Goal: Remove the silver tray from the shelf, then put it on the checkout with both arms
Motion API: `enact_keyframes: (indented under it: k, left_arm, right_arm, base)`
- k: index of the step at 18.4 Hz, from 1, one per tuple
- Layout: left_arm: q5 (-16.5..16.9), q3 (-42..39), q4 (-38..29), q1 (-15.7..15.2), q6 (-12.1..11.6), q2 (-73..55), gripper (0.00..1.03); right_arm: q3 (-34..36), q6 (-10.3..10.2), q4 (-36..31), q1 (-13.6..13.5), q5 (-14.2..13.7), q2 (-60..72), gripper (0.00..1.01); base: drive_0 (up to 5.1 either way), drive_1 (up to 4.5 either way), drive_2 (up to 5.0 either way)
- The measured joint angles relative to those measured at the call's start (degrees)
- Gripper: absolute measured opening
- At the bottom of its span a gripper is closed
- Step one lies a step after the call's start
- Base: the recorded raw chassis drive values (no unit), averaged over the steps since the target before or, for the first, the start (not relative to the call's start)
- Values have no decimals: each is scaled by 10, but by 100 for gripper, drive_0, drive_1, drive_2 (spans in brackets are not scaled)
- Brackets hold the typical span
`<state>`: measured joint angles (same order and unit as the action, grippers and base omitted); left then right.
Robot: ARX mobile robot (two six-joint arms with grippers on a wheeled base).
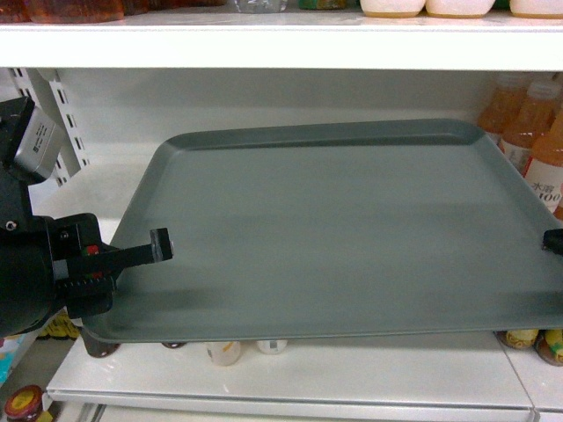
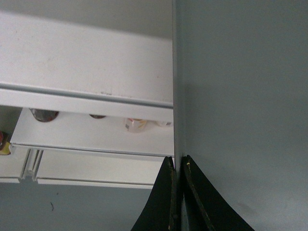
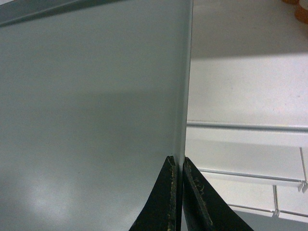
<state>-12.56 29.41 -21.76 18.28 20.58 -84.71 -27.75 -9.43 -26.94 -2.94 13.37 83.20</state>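
The silver tray (image 1: pixel 343 229) is a large grey-green rectangle with a low rim, held level in front of the white shelf (image 1: pixel 290 374), its near edge out past the shelf's front lip. My left gripper (image 1: pixel 157 248) is shut on the tray's left rim; the left wrist view shows the rim (image 2: pixel 177 96) pinched between the two black fingers (image 2: pixel 166 192). My right gripper (image 1: pixel 554 241) shows only as a black tip at the tray's right edge. In the right wrist view its fingers (image 3: pixel 171 197) clamp the rim (image 3: pixel 185 86). The checkout is out of view.
Orange drink bottles (image 1: pixel 528 123) stand at the shelf's back right, close to the tray's far corner. Small jars and bottles (image 1: pixel 224 352) sit on the lower shelf under the tray. An upper shelf board (image 1: pixel 281 44) hangs above. A perforated bracket (image 1: pixel 66 123) rises at left.
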Motion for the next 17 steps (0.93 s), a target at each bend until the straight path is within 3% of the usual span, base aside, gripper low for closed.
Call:
enact_keyframes:
  k: [17]
  left_arm:
    - [0, -1, 2, 0, 0, 0, 3]
  right_arm:
    - [0, 0, 1, 0, 1, 0, 3]
  base:
    - [8, -424, 440]
